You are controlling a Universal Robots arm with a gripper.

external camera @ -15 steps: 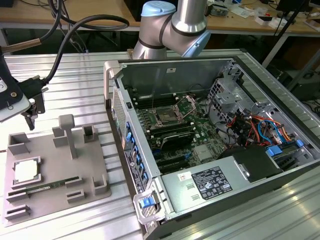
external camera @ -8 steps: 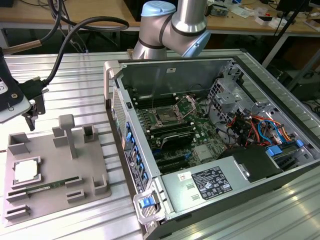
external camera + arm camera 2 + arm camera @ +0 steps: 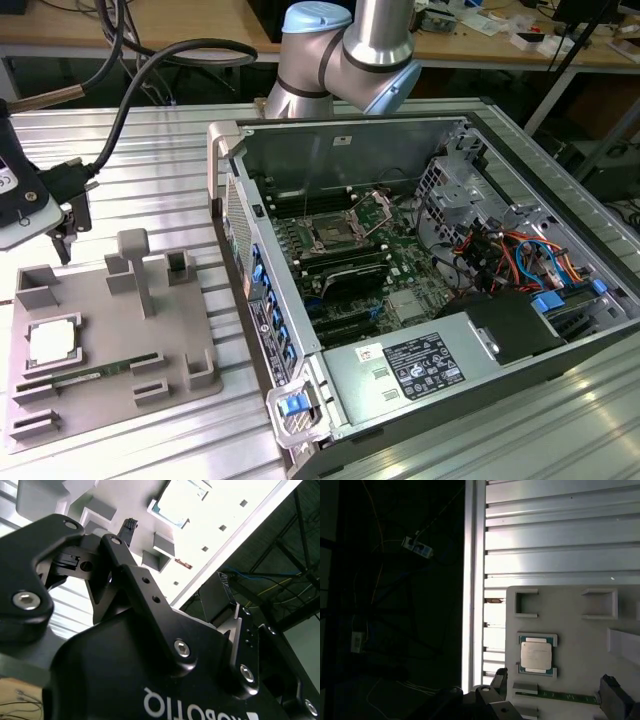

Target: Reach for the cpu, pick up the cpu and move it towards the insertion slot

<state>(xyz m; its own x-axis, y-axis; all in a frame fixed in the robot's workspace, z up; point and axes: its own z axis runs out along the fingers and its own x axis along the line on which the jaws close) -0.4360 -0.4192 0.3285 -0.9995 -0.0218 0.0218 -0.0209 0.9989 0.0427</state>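
Gripper (image 3: pixel 555 680), jaws apart and empty, hovers above the cpu (image 3: pixel 536 654), which lies flat and untouched in its tray (image 3: pixel 580 635) pocket beneath; judged light, rigid, slick-topped and fragile underneath, best taken across opposite edges.

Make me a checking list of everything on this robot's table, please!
Surface: ribbed metal table carrying a grey holder tray and an open computer case.
Job's things: cpu lies in its tray pocket, untouched; insertion slot sits on the board inside the case.
Clutter: green memory stick in the tray beside the cpu.
Grippers: gripper open, empty, hovering above the tray, apart from the cpu.
Cables: black hose runs to the wrist; coloured wires inside the case.
Surroundings: wooden benches behind.
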